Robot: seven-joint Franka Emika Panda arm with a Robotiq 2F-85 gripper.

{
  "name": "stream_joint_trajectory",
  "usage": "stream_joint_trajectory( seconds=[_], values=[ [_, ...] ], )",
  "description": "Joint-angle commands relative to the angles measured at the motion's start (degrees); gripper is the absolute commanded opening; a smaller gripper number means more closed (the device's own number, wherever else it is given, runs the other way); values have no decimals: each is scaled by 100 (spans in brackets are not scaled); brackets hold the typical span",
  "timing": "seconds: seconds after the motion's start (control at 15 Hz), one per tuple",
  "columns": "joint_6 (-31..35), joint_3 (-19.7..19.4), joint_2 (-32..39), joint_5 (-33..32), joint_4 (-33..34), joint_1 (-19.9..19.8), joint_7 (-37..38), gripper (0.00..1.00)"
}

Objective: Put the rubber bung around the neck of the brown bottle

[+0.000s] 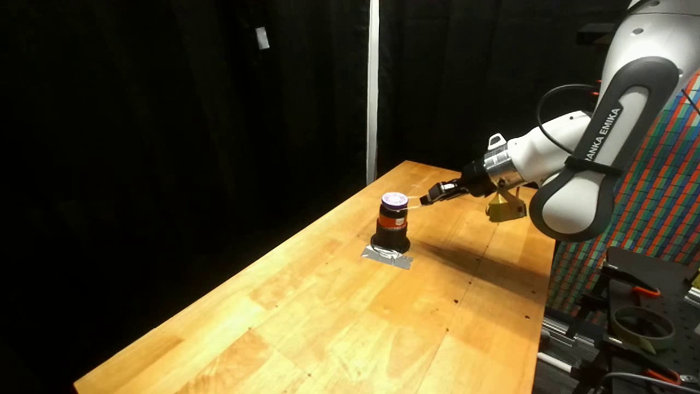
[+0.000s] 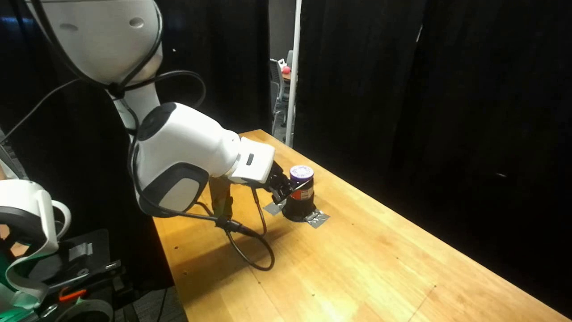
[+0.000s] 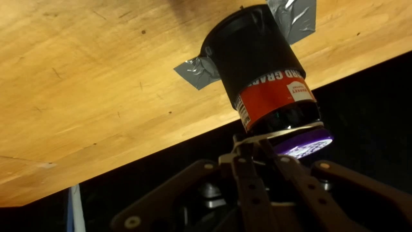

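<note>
The brown bottle (image 1: 392,220), dark with an orange-red label and purple-and-white lid (image 1: 395,200), stands upright in a black round holder (image 1: 390,239). It also shows in an exterior view (image 2: 303,193) and in the wrist view (image 3: 273,100). A pale rubber band (image 3: 288,130), the task's bung, passes round the bottle just below the lid and stretches sideways to my gripper (image 3: 252,143). In both exterior views my gripper (image 1: 424,200) is beside the bottle at lid height, apart from it. My fingertips are close together at the band; darkness hides whether they pinch it.
Silver tape (image 1: 387,256) fixes the holder to the wooden table (image 1: 339,317). The table's far edge lies close behind the bottle, with a black curtain (image 1: 191,137) beyond. A cable loop (image 2: 263,264) hangs beneath the arm. A side cart (image 1: 651,273) with tools and tape stands beside the table.
</note>
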Motion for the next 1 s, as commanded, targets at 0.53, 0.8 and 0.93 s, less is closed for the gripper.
stream_joint_trajectory(
  seconds=[0.53,0.8,0.93],
  values=[
    [1774,60,565,-950,-48,-309,779,14],
    [1921,75,665,-1347,-149,-461,860,39],
    [1681,62,663,-1244,-83,-423,790,17]
  ],
)
